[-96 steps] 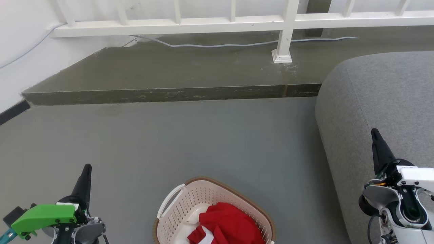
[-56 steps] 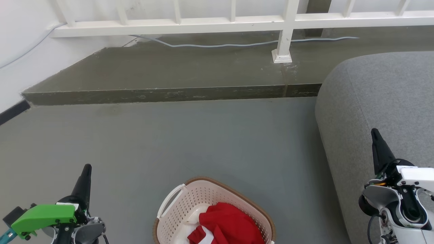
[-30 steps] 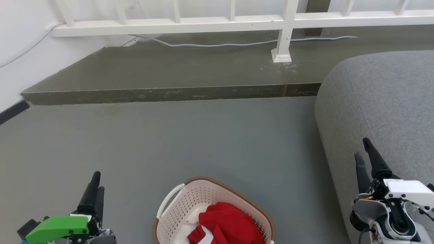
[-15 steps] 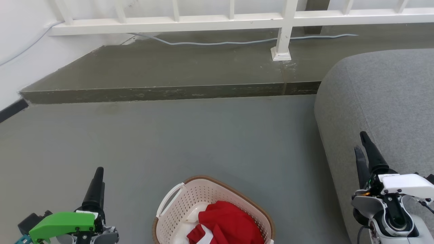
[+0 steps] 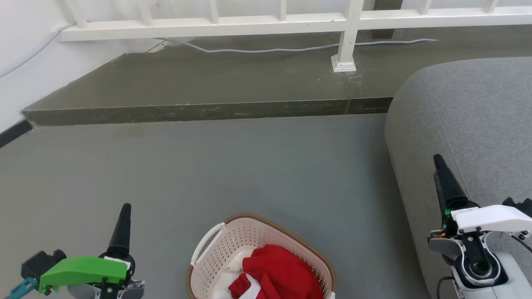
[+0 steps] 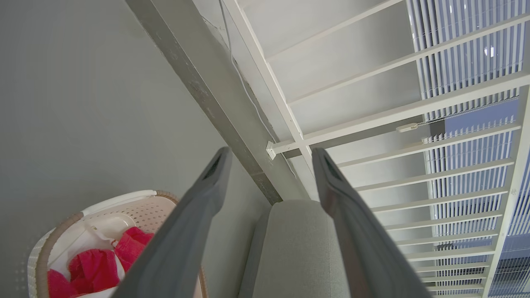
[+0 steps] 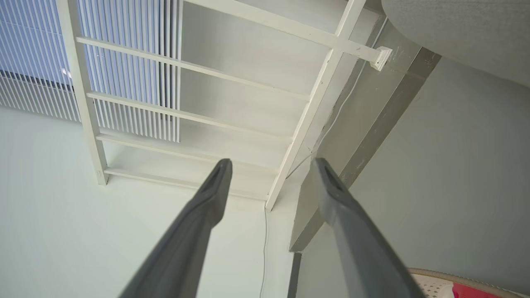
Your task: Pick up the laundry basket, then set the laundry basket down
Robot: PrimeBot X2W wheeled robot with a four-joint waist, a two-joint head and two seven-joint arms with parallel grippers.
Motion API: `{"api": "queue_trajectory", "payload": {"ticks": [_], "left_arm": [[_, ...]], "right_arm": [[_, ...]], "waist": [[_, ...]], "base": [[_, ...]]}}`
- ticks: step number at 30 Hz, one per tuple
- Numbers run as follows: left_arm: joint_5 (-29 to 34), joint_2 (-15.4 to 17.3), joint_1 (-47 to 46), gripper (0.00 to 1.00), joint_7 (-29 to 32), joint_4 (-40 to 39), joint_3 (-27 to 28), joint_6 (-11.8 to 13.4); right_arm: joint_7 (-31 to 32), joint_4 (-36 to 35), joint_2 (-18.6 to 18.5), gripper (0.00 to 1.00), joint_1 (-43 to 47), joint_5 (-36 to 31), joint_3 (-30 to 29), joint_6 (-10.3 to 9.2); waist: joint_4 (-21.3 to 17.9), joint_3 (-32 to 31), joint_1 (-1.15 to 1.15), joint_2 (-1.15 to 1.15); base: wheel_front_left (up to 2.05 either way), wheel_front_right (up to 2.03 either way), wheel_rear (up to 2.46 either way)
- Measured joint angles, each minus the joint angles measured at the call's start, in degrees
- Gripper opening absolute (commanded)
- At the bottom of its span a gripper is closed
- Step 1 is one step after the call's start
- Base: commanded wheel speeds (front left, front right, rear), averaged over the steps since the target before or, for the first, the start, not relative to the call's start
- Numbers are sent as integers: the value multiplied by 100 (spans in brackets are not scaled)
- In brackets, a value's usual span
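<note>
Approach step in hand; nothing gripped. Laundry basket (image 5: 249, 236) seen left of grey sofa (image 5: 469, 116), near it. Left gripper (image 5: 124, 211), right gripper (image 5: 438, 166) held spread, empty. Next: lowering to white handle (image 5: 205, 245) needed.

laundry basket (image 5: 239, 240): cream-pink, perforated, brown rim | cloth (image 5: 279, 274): red | sofa (image 5: 469, 108): grey

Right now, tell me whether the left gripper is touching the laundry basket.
Apart. The head view shows a strip of bare floor between the left gripper and the laundry basket.
</note>
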Motion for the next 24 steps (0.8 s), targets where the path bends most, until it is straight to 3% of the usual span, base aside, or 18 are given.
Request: {"api": "queue_trajectory", "payload": {"ticks": [9, 24], "left_arm": [[989, 124, -122, 100, -190, -3, -77, 9], [2709, 266, -149, 100, -449, -101, -388, 358]], "right_arm": [[-245, 36, -271, 100, -102, -715, 403, 0], [-516, 324, -590, 100, -320, -2098, 847, 1]], "waist": [[-10, 22, 0, 0], [-27, 53, 0, 0]], "base": [[0, 0, 0], [0, 0, 0]]}}
